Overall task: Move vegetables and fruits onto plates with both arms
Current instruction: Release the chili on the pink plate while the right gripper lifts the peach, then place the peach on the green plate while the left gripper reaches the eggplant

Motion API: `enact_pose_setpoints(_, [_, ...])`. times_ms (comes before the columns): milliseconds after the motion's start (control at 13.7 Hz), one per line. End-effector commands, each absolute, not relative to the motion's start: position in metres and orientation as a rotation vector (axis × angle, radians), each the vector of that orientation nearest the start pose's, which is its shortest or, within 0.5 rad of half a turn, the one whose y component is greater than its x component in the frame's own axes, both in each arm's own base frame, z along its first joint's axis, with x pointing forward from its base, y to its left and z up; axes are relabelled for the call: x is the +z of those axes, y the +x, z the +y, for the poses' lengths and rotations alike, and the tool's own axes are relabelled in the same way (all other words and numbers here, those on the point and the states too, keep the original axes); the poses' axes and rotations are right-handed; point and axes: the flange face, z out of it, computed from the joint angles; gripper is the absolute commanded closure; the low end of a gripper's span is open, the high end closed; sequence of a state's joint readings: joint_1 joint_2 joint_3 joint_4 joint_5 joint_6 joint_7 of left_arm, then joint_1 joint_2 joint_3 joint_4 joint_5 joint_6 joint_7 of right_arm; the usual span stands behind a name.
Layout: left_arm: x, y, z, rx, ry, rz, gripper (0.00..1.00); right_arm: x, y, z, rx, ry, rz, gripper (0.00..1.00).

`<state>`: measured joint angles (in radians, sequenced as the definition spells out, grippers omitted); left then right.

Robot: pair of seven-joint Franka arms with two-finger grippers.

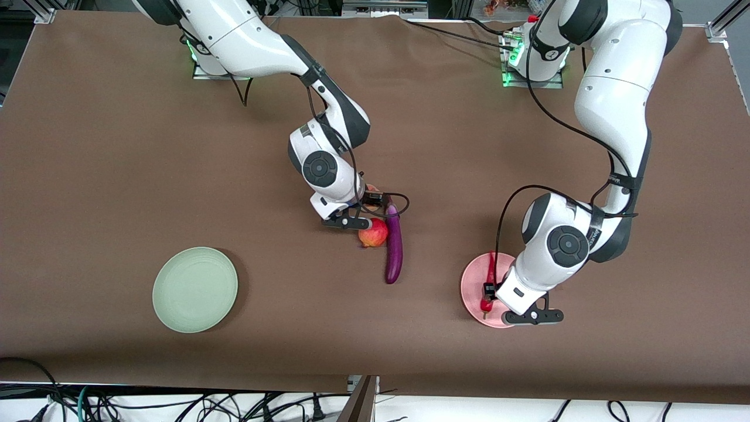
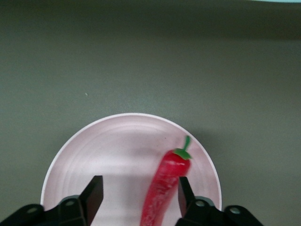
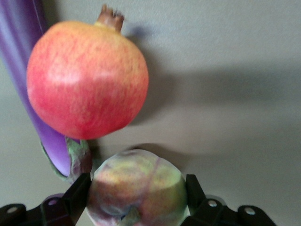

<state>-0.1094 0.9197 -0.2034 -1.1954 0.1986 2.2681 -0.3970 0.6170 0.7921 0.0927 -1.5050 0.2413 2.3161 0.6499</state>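
Starting at the right arm's end of the brown table point(image 1: 88, 176), the pale green plate point(image 1: 195, 289) lies alone with bare cloth all round it, near the table edge closest to the front camera. Toward the middle of the table, the right gripper point(image 1: 368, 206) is down among the clustered produce: its two black fingers point(image 3: 77, 195) stand apart with the peach point(image 3: 137, 187) between them, each pad at or very near the fruit's flank, though firm contact cannot be confirmed. The pomegranate point(image 1: 373, 233) sits just beside the peach, nearer the front camera, its crown pointing away from the gripper in the right wrist view. The purple eggplant point(image 1: 394, 244) lies lengthwise against the pomegranate on the side toward the left arm's end, its stem end beside the peach, so little open room remains around the fingers on that side.

Toward the left arm's end, the pale pink plate point(image 1: 477, 290) rests near the same table edge, partly covered in the front view by the left arm's wrist. The left gripper point(image 1: 489, 297) hangs over this plate, fingers point(image 2: 92, 195) spread wide and holding nothing. The red chili pepper point(image 2: 168, 181) lies on the plate between them, closer to one finger, green stem pointing toward the plate's rim.
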Motion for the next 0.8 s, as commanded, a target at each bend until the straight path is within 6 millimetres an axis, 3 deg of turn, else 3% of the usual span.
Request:
enact_pose_setpoints(0, [0.262, 0.757, -0.186, -0.27, -3.148, -0.058, 0.0, 0.231, 0.56, 0.447, 0.222, -2.933, 0.195, 0.75])
enact_pose_setpoints(292, [0.29, 0.739, -0.194, -0.068, -3.118, -0.064, 0.0, 0.29, 0.599, 0.373, 0.213, -3.017, 0.102, 0.75])
enact_pose_setpoints(511, [0.298, 0.71, -0.248, 0.083, -3.134, -0.108, 0.0, 0.298, 0.644, 0.286, 0.129, -3.082, -0.03, 0.75])
enact_pose_setpoints(731, [0.292, 0.678, -0.302, 0.15, -3.178, 0.038, 0.01, 0.293, 0.683, 0.18, 0.092, -3.095, -0.128, 0.75])
